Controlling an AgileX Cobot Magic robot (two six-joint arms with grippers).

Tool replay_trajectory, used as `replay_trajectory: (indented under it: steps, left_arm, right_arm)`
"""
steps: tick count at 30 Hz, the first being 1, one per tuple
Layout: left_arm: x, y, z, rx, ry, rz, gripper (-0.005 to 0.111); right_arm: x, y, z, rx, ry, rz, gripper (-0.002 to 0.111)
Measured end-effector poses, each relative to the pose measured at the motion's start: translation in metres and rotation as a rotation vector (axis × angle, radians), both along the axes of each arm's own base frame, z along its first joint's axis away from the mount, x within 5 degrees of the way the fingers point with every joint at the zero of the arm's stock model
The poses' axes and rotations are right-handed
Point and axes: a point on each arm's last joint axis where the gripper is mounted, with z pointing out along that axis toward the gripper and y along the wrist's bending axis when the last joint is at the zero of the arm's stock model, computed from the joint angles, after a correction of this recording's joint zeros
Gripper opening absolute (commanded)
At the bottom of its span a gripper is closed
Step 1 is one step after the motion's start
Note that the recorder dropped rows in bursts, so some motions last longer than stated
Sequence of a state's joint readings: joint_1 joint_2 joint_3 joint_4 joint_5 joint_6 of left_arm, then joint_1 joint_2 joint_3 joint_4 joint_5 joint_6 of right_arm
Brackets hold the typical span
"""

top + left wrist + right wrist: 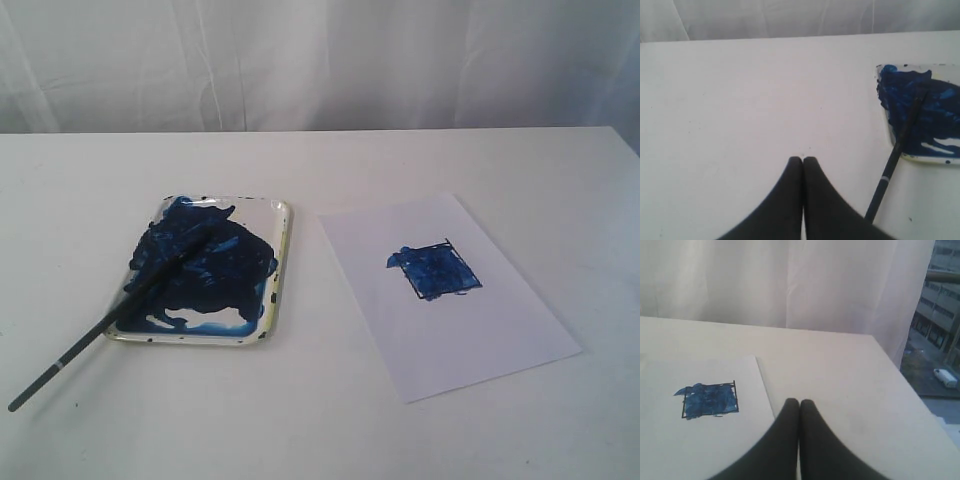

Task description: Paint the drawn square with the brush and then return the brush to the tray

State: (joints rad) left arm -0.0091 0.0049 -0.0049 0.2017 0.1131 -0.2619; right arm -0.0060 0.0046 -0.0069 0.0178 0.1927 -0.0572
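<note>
The drawn square point(434, 271) on the white paper sheet point(445, 300) is smeared with blue paint; the right wrist view shows the square point(709, 400) too. The brush point(110, 320) lies with its tip in the tray point(282, 250) and its handle sticking out over the tray's near left edge onto the table. In the left wrist view the brush point(890, 175) and the tray point(888, 131) lie off to one side of my left gripper point(803, 159), which is shut and empty. My right gripper point(799, 401) is shut and empty beside the paper. Neither gripper shows in the exterior view.
A white curtain point(320, 60) hangs behind the white table point(320, 430). The table's right edge point(905, 385) shows in the right wrist view, with a window view of a street beyond it.
</note>
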Motion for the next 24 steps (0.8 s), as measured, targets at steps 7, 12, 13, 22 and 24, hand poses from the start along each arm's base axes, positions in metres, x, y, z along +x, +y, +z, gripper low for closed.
replay_trajectory:
  steps: [7, 12, 13, 22, 24]
  left_arm:
    - [-0.0024, 0.0011, -0.008, 0.0, 0.091, 0.012, 0.0]
    - [-0.0031, 0.0013, -0.0099, -0.013, 0.114, 0.019, 0.0]
    - [-0.0031, 0.0013, -0.01, -0.013, 0.114, 0.019, 0.0]
    - [-0.0031, 0.0014, -0.01, -0.011, 0.114, 0.019, 0.0]
    - [-0.0031, 0.0015, -0.0099, -0.009, 0.114, 0.02, 0.0]
  right_arm:
    - [-0.0004, 0.0001, -0.0046, 0.057, 0.044, -0.006, 0.0]
    - [-0.0004, 0.0001, -0.0046, 0.057, 0.044, -0.006, 0.0]
    - [-0.0004, 0.0001, -0.0046, 0.057, 0.044, -0.006, 0.0]
    - [-0.0004, 0.0001, -0.0046, 0.057, 0.044, -0.006, 0.0]
    - [-0.0004, 0.0001, -0.0046, 0.057, 0.044, -0.006, 0.0]
